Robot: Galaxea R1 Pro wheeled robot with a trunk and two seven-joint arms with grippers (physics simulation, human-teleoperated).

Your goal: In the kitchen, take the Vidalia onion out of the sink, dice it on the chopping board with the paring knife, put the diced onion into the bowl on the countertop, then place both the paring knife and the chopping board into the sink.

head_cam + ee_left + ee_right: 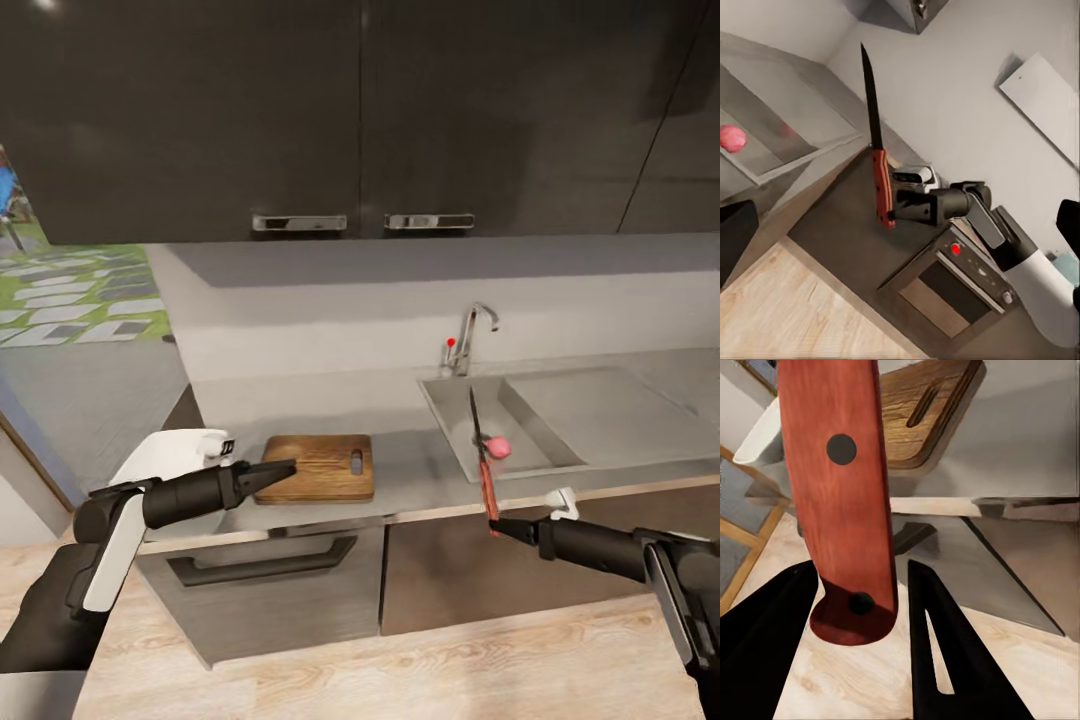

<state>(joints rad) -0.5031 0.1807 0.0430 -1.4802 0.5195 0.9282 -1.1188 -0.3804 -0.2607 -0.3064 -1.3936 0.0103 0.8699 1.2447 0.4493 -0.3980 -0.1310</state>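
The grey brushed-metal tabletop (410, 475) runs along the wall above grey cabinets with dark bar handles. Near its left end the brown chopping board (318, 467) lies flat on it, handle slot toward the sink side. Further left, a white bowl (175, 450) sits on the tabletop beside the board, partly covered by an arm. To the right the stainless sink (520, 420) is set into the surface, with the pinkish Vidalia onion (497, 448) lying in its basin and a chrome faucet (472, 335) at the back edge.
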